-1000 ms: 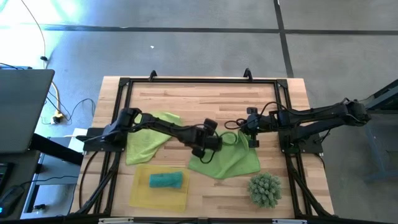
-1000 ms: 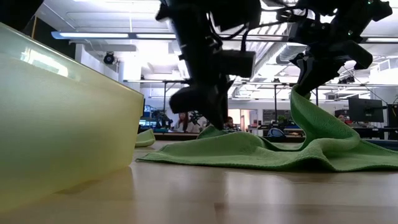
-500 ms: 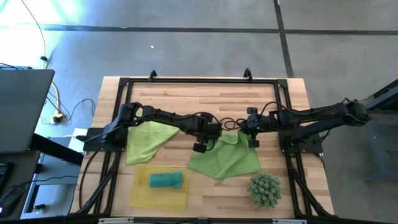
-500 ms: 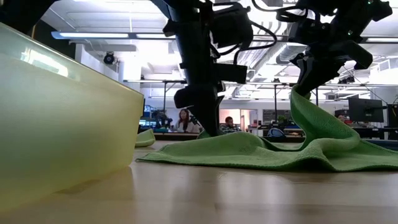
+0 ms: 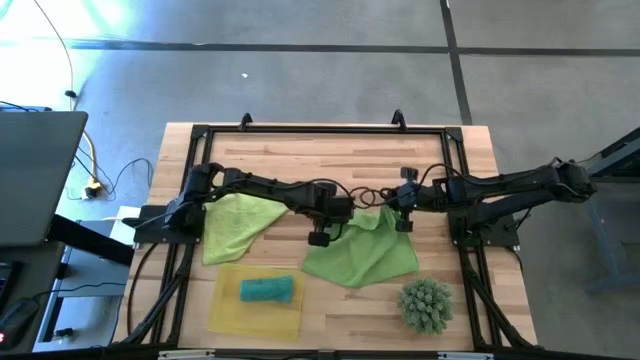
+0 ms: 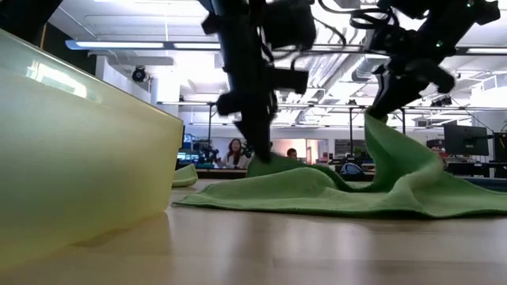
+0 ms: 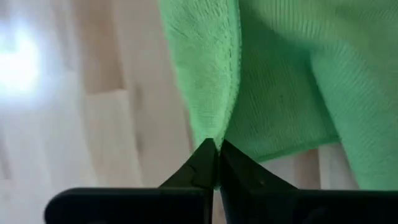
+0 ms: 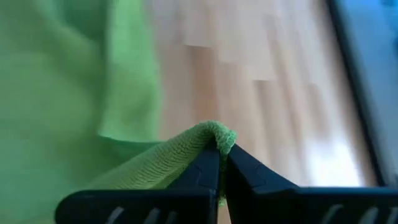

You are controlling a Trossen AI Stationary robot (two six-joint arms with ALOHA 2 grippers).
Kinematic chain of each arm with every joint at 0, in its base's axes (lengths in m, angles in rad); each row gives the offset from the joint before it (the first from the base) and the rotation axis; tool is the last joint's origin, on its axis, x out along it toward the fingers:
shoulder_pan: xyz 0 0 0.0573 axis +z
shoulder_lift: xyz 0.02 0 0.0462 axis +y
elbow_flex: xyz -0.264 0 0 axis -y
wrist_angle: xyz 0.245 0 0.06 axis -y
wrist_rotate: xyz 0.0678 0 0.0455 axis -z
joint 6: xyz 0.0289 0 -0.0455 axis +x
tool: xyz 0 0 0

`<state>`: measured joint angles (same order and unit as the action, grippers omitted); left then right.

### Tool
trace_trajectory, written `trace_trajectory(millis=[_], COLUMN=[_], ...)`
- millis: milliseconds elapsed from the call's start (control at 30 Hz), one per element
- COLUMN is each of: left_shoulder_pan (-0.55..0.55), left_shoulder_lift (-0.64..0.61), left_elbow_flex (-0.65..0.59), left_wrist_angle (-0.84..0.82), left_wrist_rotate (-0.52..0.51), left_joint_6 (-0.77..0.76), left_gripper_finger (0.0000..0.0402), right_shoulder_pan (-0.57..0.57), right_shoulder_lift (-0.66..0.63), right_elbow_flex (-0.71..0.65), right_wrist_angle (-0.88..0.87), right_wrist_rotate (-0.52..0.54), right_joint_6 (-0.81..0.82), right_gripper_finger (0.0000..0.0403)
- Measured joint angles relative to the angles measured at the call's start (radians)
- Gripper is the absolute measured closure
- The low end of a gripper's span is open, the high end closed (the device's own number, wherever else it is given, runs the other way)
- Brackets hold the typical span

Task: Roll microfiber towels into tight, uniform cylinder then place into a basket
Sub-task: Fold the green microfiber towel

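I work in a lab: ceiling striplights (image 6: 127, 45), monitors (image 6: 466, 139), people (image 6: 235, 150) at desks behind my bench (image 5: 300, 150).

The right gripper (image 8: 219, 163) has its jaws pinched on a green towel's (image 8: 74, 93) folded edge above the wooden tabletop (image 8: 261, 81).

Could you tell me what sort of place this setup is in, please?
Probably a robotics lab or open-plan workspace: a wooden table on a concrete floor, a laptop beside it, and people at monitors under ceiling strip lights.
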<state>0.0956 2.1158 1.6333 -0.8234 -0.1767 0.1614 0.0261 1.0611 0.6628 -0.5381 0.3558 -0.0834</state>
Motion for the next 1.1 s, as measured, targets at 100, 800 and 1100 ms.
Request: trace_trajectory(millis=[100, 800, 1100], left_shoulder_pan=[0.010, 0.208, 0.320], left_shoulder_lift=[-0.047, -0.362, -0.371], left_elbow_flex=[0.000, 0.000, 0.000], left_wrist_angle=[-0.010, -0.132, -0.103], left_wrist_rotate=[-0.018, -0.192, -0.139], left_joint_6=[-0.033, -0.081, -0.063], left_gripper_finger=[0.0399, 0.0401, 0.0401], right_shoulder_pan=[-0.004, -0.411, -0.561], right_shoulder_lift=[0.000, 0.000, 0.066], right_elbow_flex=[0.008, 0.330, 0.456], right_wrist_angle=[-0.002, -0.099, -0.315], right_wrist_rotate=[0.117, -0.204, -0.346], right_joint_6=[0.037, -0.106, -0.169], right_gripper_finger=[0.0403, 0.0403, 0.0403])
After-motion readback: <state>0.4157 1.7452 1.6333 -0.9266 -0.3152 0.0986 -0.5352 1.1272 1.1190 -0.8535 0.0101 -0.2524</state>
